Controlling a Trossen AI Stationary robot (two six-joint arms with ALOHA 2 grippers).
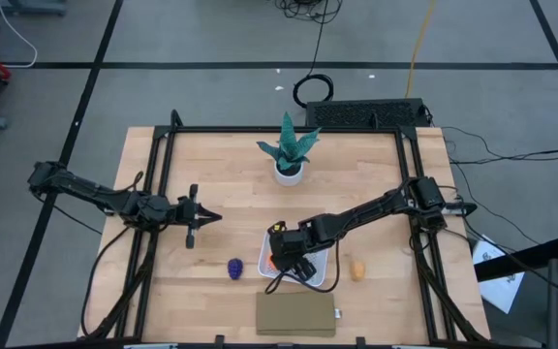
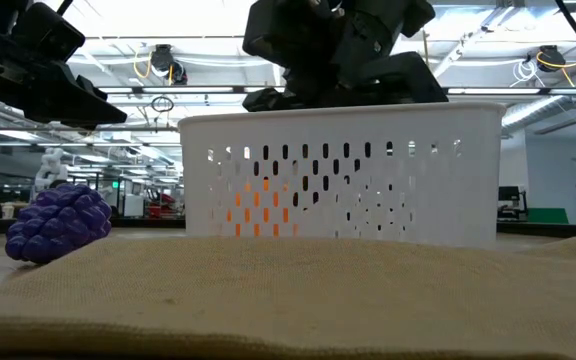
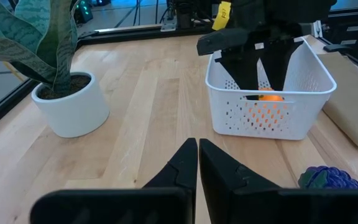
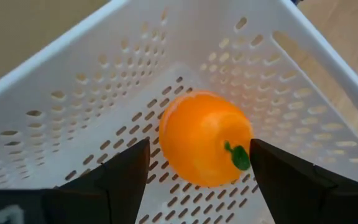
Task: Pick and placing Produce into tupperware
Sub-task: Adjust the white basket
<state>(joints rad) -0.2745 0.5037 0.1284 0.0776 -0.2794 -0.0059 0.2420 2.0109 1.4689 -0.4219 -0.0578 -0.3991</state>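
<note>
The white tupperware (image 1: 325, 281) (image 2: 338, 130) (image 3: 272, 118) stands on the table near its near edge. The round orange piece (image 4: 204, 146) (image 3: 267, 95) lies on the tupperware's dotted bottom. My right gripper (image 1: 294, 260) (image 4: 199, 149) reaches down into the tupperware, open, with one finger on each side of the orange. The purple bumpy piece (image 1: 235, 269) (image 2: 58, 222) (image 3: 328, 177) rests on the table left of the tupperware. Right of it lies the tan-yellow oval piece (image 1: 357, 269). My left gripper (image 1: 201, 217) (image 3: 197, 144) is shut over the table's left half and holds nothing. My right gripper comes from above into the tupperware, its fingers on either side of the orange piece. A gap shows beside one finger (image 4: 126, 171). Whether the other finger (image 4: 278, 171) touches the orange's side (image 4: 244, 140) I cannot tell. The orange sits on the container's bottom.
A teal plant in a white pot (image 1: 290, 155) (image 3: 67, 93) stands toward the far edge. A flat brown slab (image 1: 296, 313) (image 2: 288, 300) lies just in front of the tupperware at the near edge. A black device (image 1: 366, 113) sits at the far edge.
</note>
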